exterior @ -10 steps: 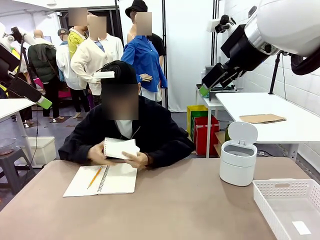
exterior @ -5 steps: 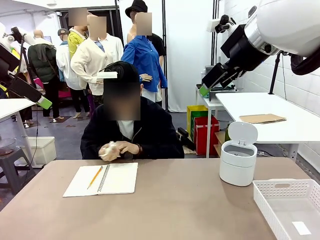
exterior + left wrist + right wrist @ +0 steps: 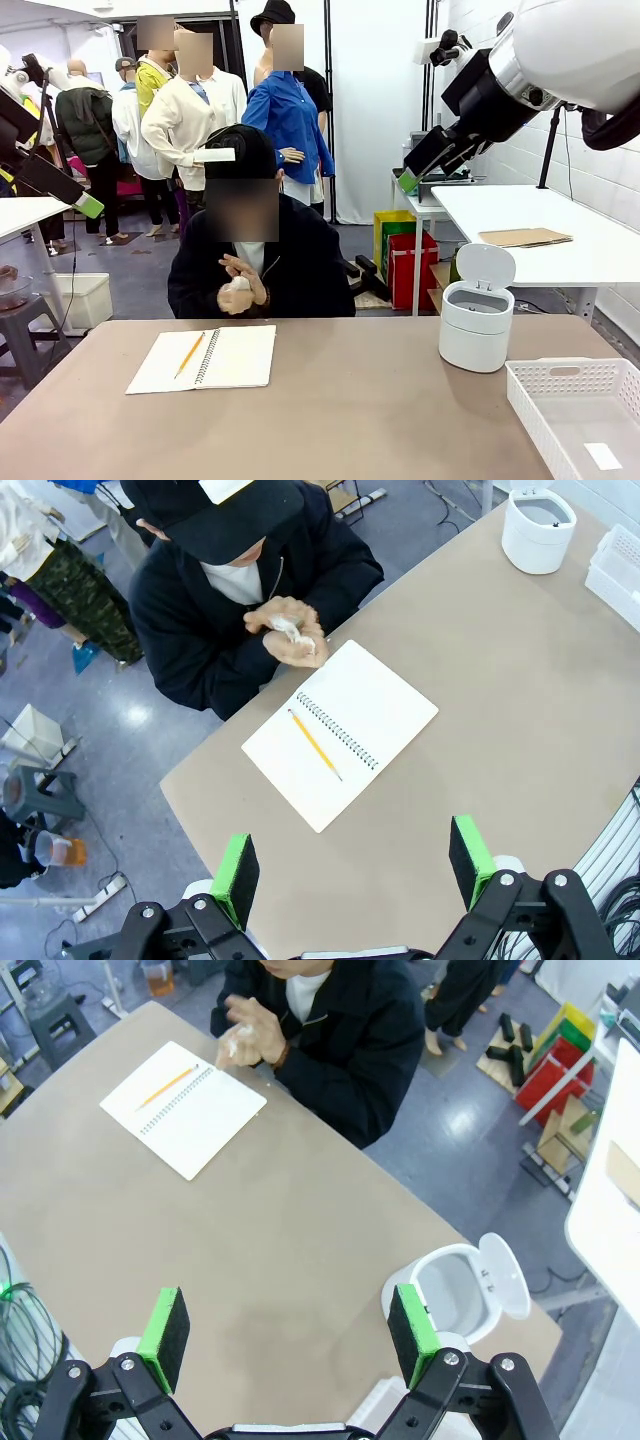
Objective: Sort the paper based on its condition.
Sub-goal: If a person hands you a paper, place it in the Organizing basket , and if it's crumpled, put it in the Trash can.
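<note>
Step in hand: the person's hands [image 3: 243, 288] squeeze the paper [image 3: 288, 630] into a wrinkly white lump. By the look of it, the piece is being made ready and nothing is yet laid out for sorting.
Paper's place: between the palms at chest height, just beyond the far edge of the desk [image 3: 350, 410], touching no surface.
Left end effector [image 3: 353, 865]: hangs high over the desk's left side, green pads wide apart, holding nothing.
Right end effector [image 3: 288, 1322]: raised high over the right side, pads equally spread, empty.
Doing it well: it is probably best to wait until the lump is set down or held out. The approach should then come from above with the pads straddling the ball. The grip should close softly, since crumpled paper gives and can slip.
Likely destinations: the white bin [image 3: 476, 322], its lid tipped up, seems meant for crumpled pieces. The white basket [image 3: 527, 400] seems meant for flat sheets.
Things to avoid: the open spiral notebook [image 3: 232, 357] and the pencil [image 3: 189, 354] lying on its left page.
Desk: matte brown-grey and flat. The notebook sits left of centre, the bin far right and the basket at the near right corner.
Room: grey floor, with a white side table at the right that carries a tan cardboard sheet [image 3: 524, 237]. Red and yellow crates [image 3: 405, 255] stand just left of it.
</note>
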### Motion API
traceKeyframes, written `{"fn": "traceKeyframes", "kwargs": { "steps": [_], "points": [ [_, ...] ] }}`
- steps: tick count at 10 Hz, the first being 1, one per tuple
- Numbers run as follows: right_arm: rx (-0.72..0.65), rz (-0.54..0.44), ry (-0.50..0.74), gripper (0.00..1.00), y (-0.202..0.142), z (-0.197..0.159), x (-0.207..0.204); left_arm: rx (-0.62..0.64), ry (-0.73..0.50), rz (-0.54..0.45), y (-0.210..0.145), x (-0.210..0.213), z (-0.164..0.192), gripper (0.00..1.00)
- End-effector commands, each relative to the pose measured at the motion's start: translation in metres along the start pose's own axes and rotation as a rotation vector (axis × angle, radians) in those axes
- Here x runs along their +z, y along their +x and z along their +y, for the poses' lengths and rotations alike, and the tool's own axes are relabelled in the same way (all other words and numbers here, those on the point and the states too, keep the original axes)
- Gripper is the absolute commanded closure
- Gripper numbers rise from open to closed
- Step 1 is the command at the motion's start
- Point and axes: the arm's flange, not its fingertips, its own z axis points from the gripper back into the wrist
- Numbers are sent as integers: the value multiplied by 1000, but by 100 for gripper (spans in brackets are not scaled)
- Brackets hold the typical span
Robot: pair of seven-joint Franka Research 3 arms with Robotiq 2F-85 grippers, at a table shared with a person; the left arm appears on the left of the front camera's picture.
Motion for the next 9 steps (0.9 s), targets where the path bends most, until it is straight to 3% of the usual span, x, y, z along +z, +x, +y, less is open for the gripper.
{"fn": "traceKeyframes", "kwargs": {
  "steps": [1,9],
  "points": [
    [-1,2,3,0,0,0,-2,4,-6,0,0,1,1,0],
    [-1,2,3,0,0,0,-2,4,-6,0,0,1,1,0]
  ]
}}
